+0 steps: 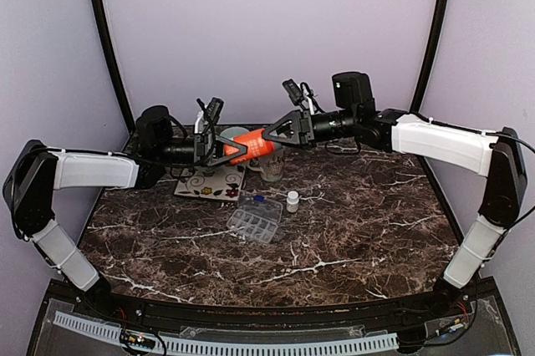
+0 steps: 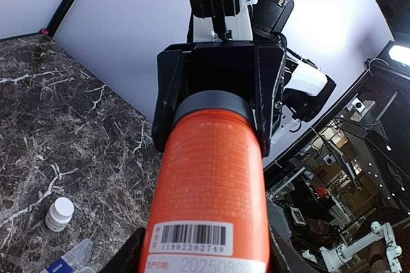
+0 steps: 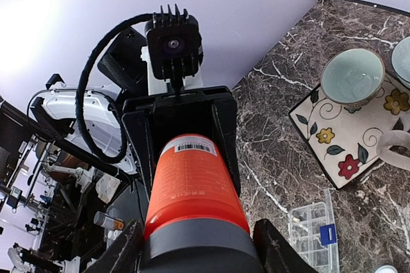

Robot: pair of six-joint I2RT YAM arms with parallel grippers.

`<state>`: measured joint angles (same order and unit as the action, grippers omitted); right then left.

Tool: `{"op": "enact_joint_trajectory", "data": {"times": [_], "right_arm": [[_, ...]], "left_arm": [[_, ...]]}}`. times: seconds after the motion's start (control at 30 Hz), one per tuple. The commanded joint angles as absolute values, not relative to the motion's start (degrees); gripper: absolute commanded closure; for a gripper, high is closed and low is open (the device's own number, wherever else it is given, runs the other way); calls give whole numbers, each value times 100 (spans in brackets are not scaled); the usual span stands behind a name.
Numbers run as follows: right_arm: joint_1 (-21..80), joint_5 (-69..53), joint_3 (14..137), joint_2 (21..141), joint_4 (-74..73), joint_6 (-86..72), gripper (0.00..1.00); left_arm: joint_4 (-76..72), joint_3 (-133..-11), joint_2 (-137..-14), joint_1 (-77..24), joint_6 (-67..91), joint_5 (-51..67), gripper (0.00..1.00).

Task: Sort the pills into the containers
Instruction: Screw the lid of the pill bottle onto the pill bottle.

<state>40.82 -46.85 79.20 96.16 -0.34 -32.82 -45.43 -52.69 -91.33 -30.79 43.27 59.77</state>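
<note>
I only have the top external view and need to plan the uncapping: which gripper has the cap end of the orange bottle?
Observer: The right gripper is clamped on the grey cap. The left gripper holds the base of the orange bottle.
Operator: Is there any marking that confirms which end is the base?
Observer: Yes, a barcode sits at the base end, by the left gripper's fingers.
Operator: Is the cup on the floral tray free to pour into?
Observer: In the right wrist view, the pale green cup is upright and looks empty inside.
</note>
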Motion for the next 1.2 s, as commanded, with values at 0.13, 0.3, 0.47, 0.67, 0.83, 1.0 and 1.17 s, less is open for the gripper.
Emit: {"op": "enact_joint_trajectory", "data": {"times": [0.13, 0.3, 0.47, 0.67, 0.83, 1.0, 1.17], "right_arm": [[4580, -4881, 8130, 10053, 675, -4310, 73], [4580, -4881, 8141, 10122, 889, -4310, 73], [4543, -4881, 8284, 10235, 777, -4310, 73], [4537, -4887, 8461, 10279, 443, -4851, 79], [4529, -4717, 8531, 10253, 235, -4832, 80], [4535, -4544, 8597, 10205, 50, -4821, 83], [4534, -4441, 8669, 10209, -42, -4831, 88]], "left_arm": [[-4816, -5920, -9026, -3656, 3892, 5286, 93], [-5036, -6024, -9072, -3673, 3991, 5306, 93], [-5071, -6076, -9058, -3685, 3871, 5221, 93], [-4880, -6092, -8928, -3700, 3513, 4793, 93], [-4813, -6011, -8742, -3716, 3303, 4298, 93], [-4733, -5887, -8535, -3763, 3075, 3609, 93], [-4711, -5901, -8481, -3870, 2900, 3237, 93]]}}
